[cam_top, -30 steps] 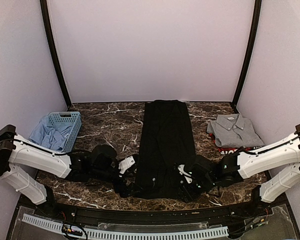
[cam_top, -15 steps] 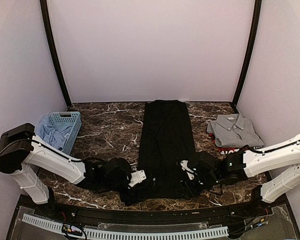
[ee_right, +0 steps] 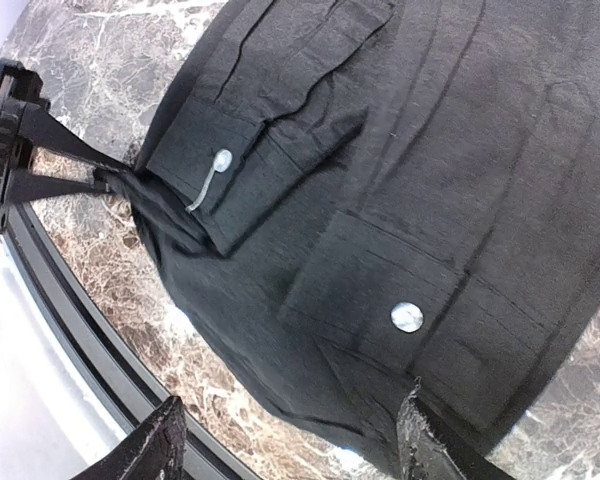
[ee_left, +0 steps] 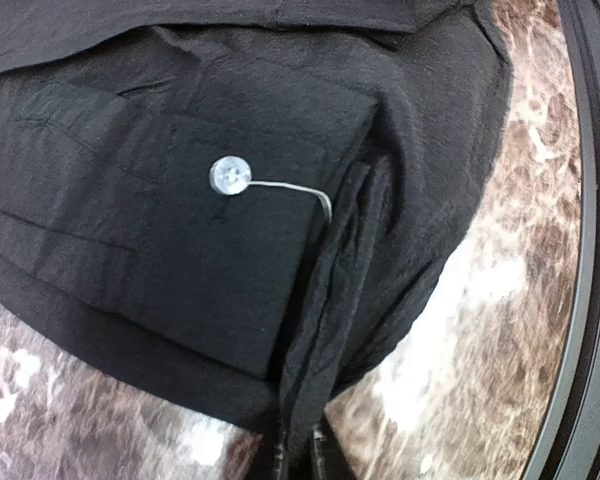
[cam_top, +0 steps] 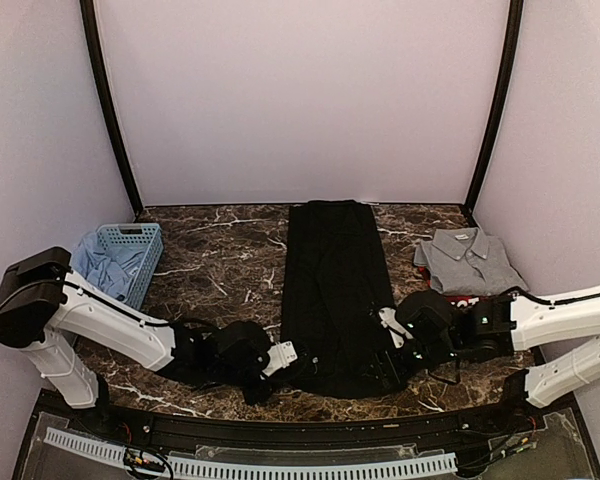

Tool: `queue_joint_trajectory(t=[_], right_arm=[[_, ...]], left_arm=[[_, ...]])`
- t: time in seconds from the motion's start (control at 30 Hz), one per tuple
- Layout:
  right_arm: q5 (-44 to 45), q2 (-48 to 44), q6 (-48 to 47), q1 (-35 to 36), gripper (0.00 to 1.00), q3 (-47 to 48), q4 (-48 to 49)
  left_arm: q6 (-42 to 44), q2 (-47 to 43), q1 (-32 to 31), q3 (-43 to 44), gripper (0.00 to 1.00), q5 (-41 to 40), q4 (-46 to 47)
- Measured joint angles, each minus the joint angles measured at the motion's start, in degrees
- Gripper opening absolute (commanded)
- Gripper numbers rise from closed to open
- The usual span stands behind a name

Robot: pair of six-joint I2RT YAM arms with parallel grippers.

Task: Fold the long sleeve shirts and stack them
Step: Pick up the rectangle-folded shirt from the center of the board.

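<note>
1. At the near left corner of the black shirt (cam_top: 332, 280), your left gripper (ee_left: 302, 455) is clenched on a bunched fold of the cloth. The fold rises from between its fingers beside a cuff with a pale button (ee_left: 229, 176) and a loose thread
2. Your right gripper (ee_right: 292, 445) is released, jaws spread wide over the shirt's near right edge. One finger (ee_right: 420, 445) hangs above the hem, and the other stands off the cloth
3. You can see the black shirt folded into a long narrow strip down the middle of the marble table (cam_top: 220, 260), running from the near edge toward the back wall
4. Off to the right, the grey shirt (cam_top: 468, 258) lies folded on top of the red-edged shirt (cam_top: 458, 298), apart from the black one
5. At the far left stands the light-blue basket (cam_top: 130, 250), with pale blue cloth (cam_top: 90, 265) spilling over its left side
</note>
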Motion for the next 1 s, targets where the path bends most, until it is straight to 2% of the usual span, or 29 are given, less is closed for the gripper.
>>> queue_joint_trajectory(t=[0.03, 0.33, 0.77, 1.0], right_arm=[[0.2, -0.7, 0.1, 0.2, 0.7, -0.3, -0.2], [4.5, -1.4, -0.2, 6.6, 0.74, -0.4, -1.5], [8.9, 6.5, -4.0, 15.7, 0.77, 3.1, -2.4], [9.3, 12.0, -6.2, 17.7, 0.75, 4.5, -3.0]], left_arm=[[-0.6, -0.7, 0.0, -0.2, 0.0, -0.1, -0.9], [-6.8, -4.3, 0.6, 0.2, 0.0, 2.5, -10.1], [-14.8, -16.6, 2.0, 0.2, 0.0, 6.0, -20.1], [-16.4, -17.2, 2.7, 1.0, 0.0, 6.3, -24.6]])
